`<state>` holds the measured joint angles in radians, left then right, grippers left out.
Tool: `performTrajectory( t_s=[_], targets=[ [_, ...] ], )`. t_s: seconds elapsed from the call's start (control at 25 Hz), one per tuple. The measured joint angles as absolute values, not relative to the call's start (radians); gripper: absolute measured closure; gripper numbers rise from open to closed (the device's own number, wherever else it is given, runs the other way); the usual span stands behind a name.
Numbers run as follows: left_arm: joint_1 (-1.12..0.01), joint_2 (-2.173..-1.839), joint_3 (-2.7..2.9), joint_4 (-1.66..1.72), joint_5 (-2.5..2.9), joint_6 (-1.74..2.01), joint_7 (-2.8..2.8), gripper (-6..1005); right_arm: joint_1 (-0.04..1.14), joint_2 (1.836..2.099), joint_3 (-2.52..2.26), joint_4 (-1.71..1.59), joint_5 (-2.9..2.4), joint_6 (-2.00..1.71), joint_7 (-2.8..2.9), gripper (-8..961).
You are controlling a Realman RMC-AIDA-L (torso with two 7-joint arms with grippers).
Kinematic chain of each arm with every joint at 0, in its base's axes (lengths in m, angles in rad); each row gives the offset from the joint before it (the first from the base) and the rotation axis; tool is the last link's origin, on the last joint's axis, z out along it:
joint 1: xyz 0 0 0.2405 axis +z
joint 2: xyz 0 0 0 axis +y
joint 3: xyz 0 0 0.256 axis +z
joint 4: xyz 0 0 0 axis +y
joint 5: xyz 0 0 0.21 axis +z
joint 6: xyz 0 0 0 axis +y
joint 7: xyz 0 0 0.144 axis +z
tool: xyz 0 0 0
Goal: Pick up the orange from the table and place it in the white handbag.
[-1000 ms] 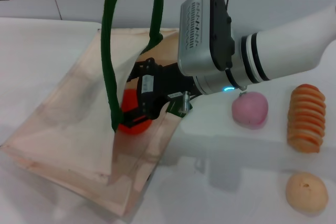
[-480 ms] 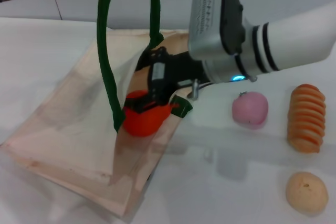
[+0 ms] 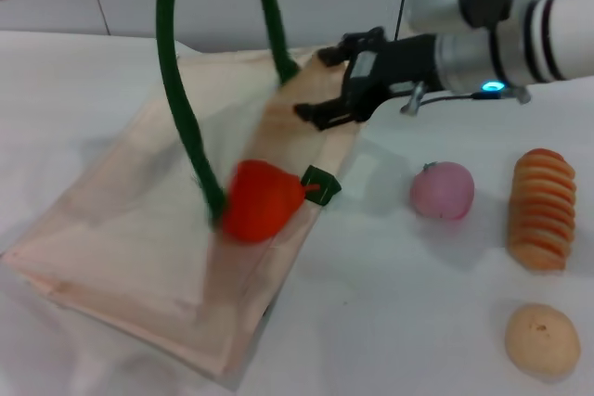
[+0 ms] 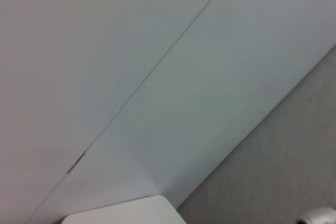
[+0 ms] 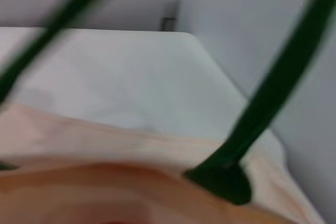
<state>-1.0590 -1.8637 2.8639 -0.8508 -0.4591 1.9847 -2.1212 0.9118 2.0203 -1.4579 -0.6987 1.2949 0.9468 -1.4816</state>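
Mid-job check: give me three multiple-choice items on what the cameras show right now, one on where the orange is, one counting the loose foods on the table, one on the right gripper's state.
1. Where is the orange?
A. in the white handbag's mouth
B. beside the pink fruit
C. in the gripper

2. How many foods lie on the table right of the bag?
A. one
B. three
C. five

3. How is the right gripper?
A. shut on the orange
B. open, empty
C. under the table

Key: 1 A, it sits at the bag's opening. 2 B, pink fruit, ridged pastry, tan bun. 3 B, jaws apart above the bag.
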Motion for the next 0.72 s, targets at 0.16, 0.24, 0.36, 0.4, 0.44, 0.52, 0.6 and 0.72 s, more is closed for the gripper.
performTrajectory(
  t_s=[0.16, 0.24, 0.36, 0.4, 0.44, 0.52, 0.6, 0.72],
  targets=[
    [-1.050, -1.849, 2.864, -0.802, -0.460, 1.963, -2.120, 799, 0.865, 2.020, -1.385, -0.771, 1.229, 0.948, -1.454, 70],
    [-1.047, -1.848, 2.864, -0.798, -0.460, 1.952, -2.119, 759, 0.844, 2.020, -1.362, -0.806, 1.207, 0.949, -1.442, 70],
    [-1.041, -1.848, 2.864, -0.796, -0.465, 1.942, -2.120, 698, 0.821, 2.020, -1.328, -0.834, 1.196, 0.949, -1.436, 70],
    [-1.040, -1.848, 2.864, -0.796, -0.470, 1.939, -2.120, 678, 0.814, 2.020, -1.313, -0.839, 1.196, 0.949, -1.436, 70],
    [-1.038, -1.848, 2.864, -0.796, -0.475, 1.937, -2.120, 657, 0.807, 2.020, -1.296, -0.845, 1.196, 0.949, -1.436, 70],
    [-1.035, -1.848, 2.864, -0.796, -0.486, 1.936, -2.120, 567, 0.794, 2.020, -1.271, -0.855, 1.196, 0.949, -1.436, 70],
    [-1.028, -1.848, 2.864, -0.796, -0.504, 1.936, -2.117, 426, 0.780, 2.020, -1.249, -0.872, 1.197, 0.949, -1.436, 70],
    [-1.014, -1.849, 2.864, -0.797, -0.548, 1.936, -2.110, 334, 0.759, 2.022, -1.221, -0.897, 1.203, 0.949, -1.438, 70]
  ],
)
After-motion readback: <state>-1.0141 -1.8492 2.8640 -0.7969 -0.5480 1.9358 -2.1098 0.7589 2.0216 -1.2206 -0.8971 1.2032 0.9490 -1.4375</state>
